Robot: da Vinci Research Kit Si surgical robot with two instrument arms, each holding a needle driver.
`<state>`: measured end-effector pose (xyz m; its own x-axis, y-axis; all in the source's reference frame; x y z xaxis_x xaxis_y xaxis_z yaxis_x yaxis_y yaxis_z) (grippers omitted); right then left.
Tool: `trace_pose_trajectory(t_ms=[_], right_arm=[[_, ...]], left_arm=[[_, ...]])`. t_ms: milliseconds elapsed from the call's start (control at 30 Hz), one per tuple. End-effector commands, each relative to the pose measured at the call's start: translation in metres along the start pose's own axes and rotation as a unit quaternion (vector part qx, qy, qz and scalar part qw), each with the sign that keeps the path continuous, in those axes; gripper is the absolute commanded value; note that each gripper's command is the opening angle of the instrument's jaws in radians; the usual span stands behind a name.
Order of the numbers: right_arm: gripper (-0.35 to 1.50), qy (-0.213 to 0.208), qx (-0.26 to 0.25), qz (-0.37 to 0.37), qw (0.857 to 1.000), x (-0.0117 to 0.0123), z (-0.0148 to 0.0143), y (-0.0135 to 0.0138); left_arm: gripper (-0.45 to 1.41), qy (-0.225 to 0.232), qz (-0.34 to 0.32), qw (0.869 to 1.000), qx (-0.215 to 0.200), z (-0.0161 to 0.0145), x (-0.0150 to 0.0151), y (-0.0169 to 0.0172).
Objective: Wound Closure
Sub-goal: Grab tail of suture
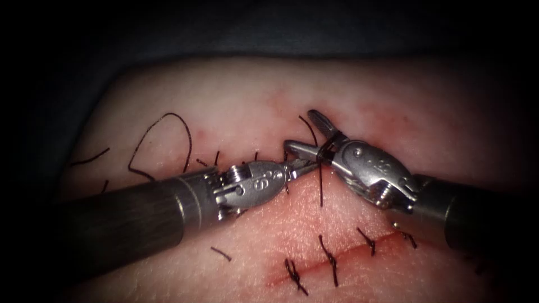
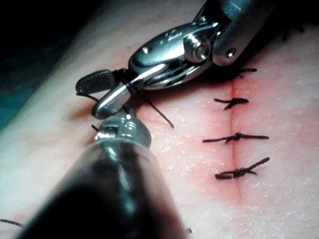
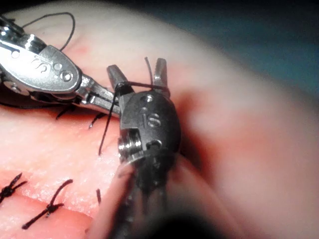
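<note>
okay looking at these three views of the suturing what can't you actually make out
- Left gripper: in the endoscope view its tips sit just below the right gripper's lower jaw, close beside the thread, so what it holds is unclear.
- Its tips in the left wrist view: hidden behind its own blurred shaft.
- Thread wraps around the open right gripper: too fine to count.
</note>
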<state>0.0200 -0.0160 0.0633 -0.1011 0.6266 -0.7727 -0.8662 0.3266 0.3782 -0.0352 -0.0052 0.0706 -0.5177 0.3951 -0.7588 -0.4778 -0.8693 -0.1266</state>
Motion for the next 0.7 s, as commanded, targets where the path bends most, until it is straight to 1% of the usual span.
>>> trace_pose_trajectory(t_ms=[33,67,200,267,300,333,367,400,433,600,667,700], right_arm=[[0.57,0.000,0.002,0.002,1.000,0.0003,0.0010,-0.0007],[0.47,-0.003,0.001,0.000,1.000,0.0002,0.0011,-0.0007],[0.36,-0.016,-0.007,-0.010,1.000,0.0002,0.0011,-0.0006],[0.54,-0.022,-0.018,-0.015,0.999,0.0001,0.0012,-0.0006],[0.54,-0.022,-0.018,-0.015,0.999,0.0001,0.0012,-0.0006],[0.68,-0.022,-0.022,-0.016,0.999,0.0001,0.0013,-0.0006],[0.89,-0.025,-0.026,-0.018,0.999,0.0000,0.0013,-0.0006],[1.01,-0.030,-0.030,-0.022,0.999,-0.0001,0.0014,-0.0006],[1.03,-0.031,-0.033,-0.024,0.999,-0.0001,0.0014,-0.0006],[1.03,-0.039,-0.030,-0.028,0.998,-0.0006,0.0014,-0.0008],[0.91,-0.044,-0.029,-0.029,0.998,-0.0009,0.0013,-0.0011],[0.76,-0.046,-0.029,-0.028,0.998,-0.0010,0.0013,-0.0013]], left_arm=[[-0.45,0.002,0.001,1.000,0.000,0.0008,0.0004,-0.0003],[-0.45,0.002,0.001,1.000,0.000,0.0009,0.0004,-0.0003],[-0.45,0.002,0.001,1.000,0.000,0.0008,0.0004,-0.0003],[-0.45,0.003,0.000,1.000,-0.001,0.0010,0.0004,-0.0003],[-0.45,0.003,0.000,1.000,-0.001,0.0010,0.0004,-0.0003],[-0.45,0.003,0.000,1.000,-0.001,0.0010,0.0004,-0.0004],[-0.45,0.003,0.000,1.000,-0.001,0.0011,0.0004,-0.0004],[-0.45,0.003,0.000,1.000,-0.001,0.0012,0.0004,-0.0005],[-0.45,0.003,0.000,1.000,-0.001,0.0012,0.0004,-0.0005],[-0.45,0.003,-0.001,1.000,-0.002,0.0013,0.0003,-0.0006],[-0.45,0.003,-0.001,1.000,-0.001,0.0013,0.0003,-0.0006],[-0.45,0.003,-0.001,1.000,-0.001,0.0013,0.0003,-0.0006]])
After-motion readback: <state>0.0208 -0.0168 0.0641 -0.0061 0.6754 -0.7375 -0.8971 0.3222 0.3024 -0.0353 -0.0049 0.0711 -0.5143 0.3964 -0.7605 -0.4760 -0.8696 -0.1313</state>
